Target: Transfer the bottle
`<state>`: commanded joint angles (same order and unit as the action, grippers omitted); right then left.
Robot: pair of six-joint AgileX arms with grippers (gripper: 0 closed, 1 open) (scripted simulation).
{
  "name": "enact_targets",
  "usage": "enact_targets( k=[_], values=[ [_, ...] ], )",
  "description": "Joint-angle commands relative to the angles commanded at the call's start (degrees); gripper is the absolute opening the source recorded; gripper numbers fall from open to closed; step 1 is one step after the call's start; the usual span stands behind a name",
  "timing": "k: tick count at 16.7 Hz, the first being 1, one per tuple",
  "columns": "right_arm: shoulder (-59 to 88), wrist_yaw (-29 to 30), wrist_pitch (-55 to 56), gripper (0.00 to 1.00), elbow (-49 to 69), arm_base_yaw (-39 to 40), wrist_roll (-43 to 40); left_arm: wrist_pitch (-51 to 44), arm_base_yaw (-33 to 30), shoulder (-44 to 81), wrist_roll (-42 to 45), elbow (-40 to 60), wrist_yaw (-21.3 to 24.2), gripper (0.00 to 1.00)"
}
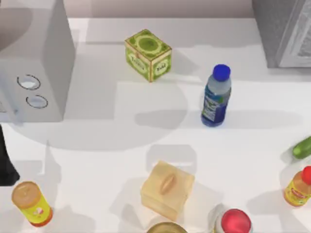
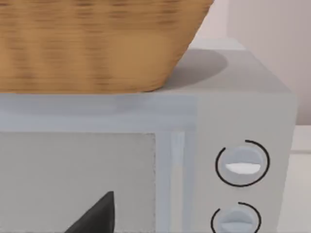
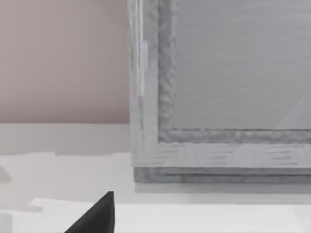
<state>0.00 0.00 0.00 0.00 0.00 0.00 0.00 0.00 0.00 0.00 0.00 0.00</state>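
Observation:
The bottle (image 1: 215, 96) is clear bluish plastic with a blue cap and a blue-green-white label. It stands on the white table (image 1: 107, 160), right of centre and toward the back, with nothing touching it. A dark part of my left arm (image 1: 6, 160) shows at the table's left edge. In the left wrist view a dark piece of my left gripper (image 2: 97, 217) faces the microwave front. In the right wrist view a dark piece of my right gripper (image 3: 97, 217) faces a grey cabinet.
A grey microwave (image 1: 34, 63) with a wicker basket (image 2: 97, 43) on top stands back left, a grey cabinet (image 1: 284, 31) back right. A green box (image 1: 147, 55), tan block (image 1: 167, 189), orange-lidded yellow bottle (image 1: 31, 204), red-capped yellow bottle (image 1: 299, 187), red-lidded can (image 1: 234, 222) and green item (image 1: 302, 147) dot the table.

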Motion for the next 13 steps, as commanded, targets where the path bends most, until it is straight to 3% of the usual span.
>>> enact_targets(
  k=[6, 13],
  values=[
    [6.06, -2.93, 5.25, 1.0, 1.24, 1.16, -1.09, 0.0, 0.0, 0.0, 0.0, 0.0, 0.0, 1.0],
    [39.23, -13.21, 27.16, 1.0, 6.9, 4.07, -4.58, 0.0, 0.0, 0.0, 0.0, 0.0, 0.0, 1.0]
  ],
)
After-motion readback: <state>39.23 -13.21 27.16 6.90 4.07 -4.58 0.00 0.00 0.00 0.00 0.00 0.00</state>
